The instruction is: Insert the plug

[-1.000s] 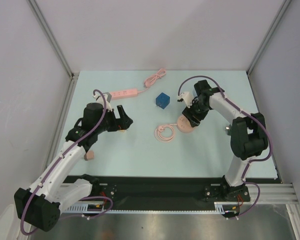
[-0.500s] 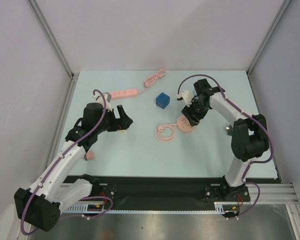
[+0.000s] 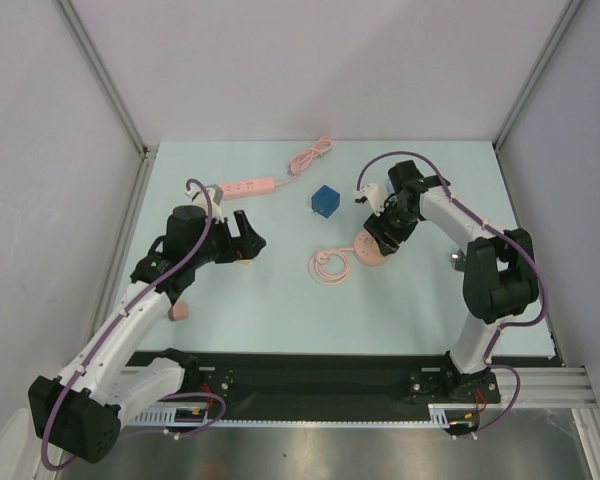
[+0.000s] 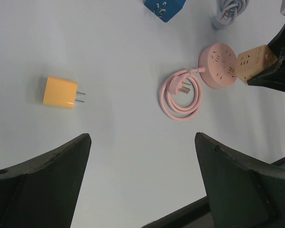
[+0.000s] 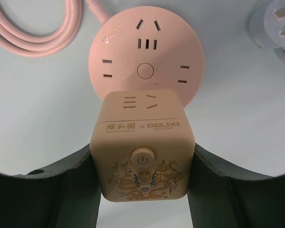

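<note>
so the right gripper (image 3: 384, 228) is clamped on the tan cube adapter (image 5: 141, 142), one finger pressed on each side of it. Wrist view shows it pretty clearly: the cube sits dead centre of the frame, power button and a gold dragon print facing the camera, slot holes on its upper face. It covers the lower edge of the round pink socket (image 5: 146, 71), which lies flat on the table (image 3: 280, 300) with its holes facing up. Can't tell if the cube is actually touching the socket or just above it

In the overhead view all of that is right of centre. The socket's pink cord (image 3: 329, 265) is coiled up just to its left, plug end lying inside the loop

The left gripper (image 4: 142, 156) has its fingers spread wide with nothing between them, left of centre in the overhead shot. Its camera looks down on a yellow charger (image 4: 60, 92) lying on its side in the left part of the frame, two prongs pointing right

Other stuff: blue cube (image 3: 325, 200) above the coil, pink power strip (image 3: 245, 187) toward the upper left, small pink block (image 3: 179, 312) lower left
</note>
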Robot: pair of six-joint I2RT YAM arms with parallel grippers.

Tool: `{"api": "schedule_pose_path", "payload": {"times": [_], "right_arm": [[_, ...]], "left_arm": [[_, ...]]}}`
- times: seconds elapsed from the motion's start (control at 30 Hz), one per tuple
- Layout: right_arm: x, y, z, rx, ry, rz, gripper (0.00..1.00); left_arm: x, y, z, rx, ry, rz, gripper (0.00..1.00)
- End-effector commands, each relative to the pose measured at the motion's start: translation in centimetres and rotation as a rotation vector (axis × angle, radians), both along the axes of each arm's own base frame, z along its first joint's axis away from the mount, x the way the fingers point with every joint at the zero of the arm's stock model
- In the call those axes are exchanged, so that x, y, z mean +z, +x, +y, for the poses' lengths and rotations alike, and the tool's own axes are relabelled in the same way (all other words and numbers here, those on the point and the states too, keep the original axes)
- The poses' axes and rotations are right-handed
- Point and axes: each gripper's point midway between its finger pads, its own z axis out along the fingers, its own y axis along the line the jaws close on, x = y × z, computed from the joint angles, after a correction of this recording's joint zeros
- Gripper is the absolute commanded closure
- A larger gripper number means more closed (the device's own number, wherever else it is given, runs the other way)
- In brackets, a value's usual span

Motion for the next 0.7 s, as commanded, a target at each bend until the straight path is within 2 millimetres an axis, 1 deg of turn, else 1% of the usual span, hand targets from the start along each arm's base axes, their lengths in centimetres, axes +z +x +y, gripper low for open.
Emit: {"api": "schedule_pose_path", "payload": {"times": [0.0, 0.07, 0.23, 0.33, 0.53, 0.6, 0.67], "right_arm": [[0.5, -0.1, 0.6, 0.003, 0.041, -0.007, 1.0], [0.4, -0.1, 0.8, 0.004, 0.05, -0.003, 1.0], [-0.4, -0.3, 0.5, 0.002, 0.033, 0.012, 1.0], [-0.4, -0.4, 0.3, 0.001, 0.031, 0.012, 1.0], [-0.5, 0.3, 0.1, -0.004, 0.022, -0.012, 1.0], [-0.9, 0.4, -0.3, -0.011, 0.004, -0.01, 1.0], [-0.9, 0.5, -0.4, -0.013, -0.001, -0.015, 1.0]], "left_arm": [[0.8, 0.3, 0.1, -0.009, -0.01, -0.047, 0.03], [0.8, 0.3, 0.0, -0.01, -0.01, -0.045, 0.04], [0.8, 0.3, 0.0, -0.011, -0.011, -0.045, 0.03], [0.8, 0.2, -0.1, -0.015, -0.013, -0.043, 0.03], [0.8, 0.2, -0.2, -0.023, -0.018, -0.043, 0.04], [0.9, 0.3, -0.2, -0.021, -0.017, -0.046, 0.03], [0.9, 0.2, -0.2, -0.021, -0.018, -0.047, 0.04]]}}
